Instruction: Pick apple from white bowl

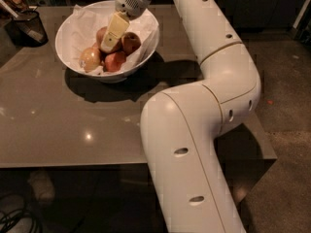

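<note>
The white bowl (68, 21), lined with crumpled white paper, stands at the far left of the grey table. Several apples lie in it. The deep red-brown apple (131, 42) is at the right of the heap. A pale yellowish apple (90, 58) and a brighter orange-red apple (115, 61) lie at the front, and another red apple (99, 34) is partly hidden. My gripper (108, 46) reaches down into the bowl from above, its cream tip among the apples, just left of the red-brown one.
A small dark mesh cup (28, 27) holding utensils stands at the table's far left corner. My white arm (214, 96) arches over the table's right side. The table's front edge (73, 165) runs low across the view. Cables lie on the floor at the bottom left.
</note>
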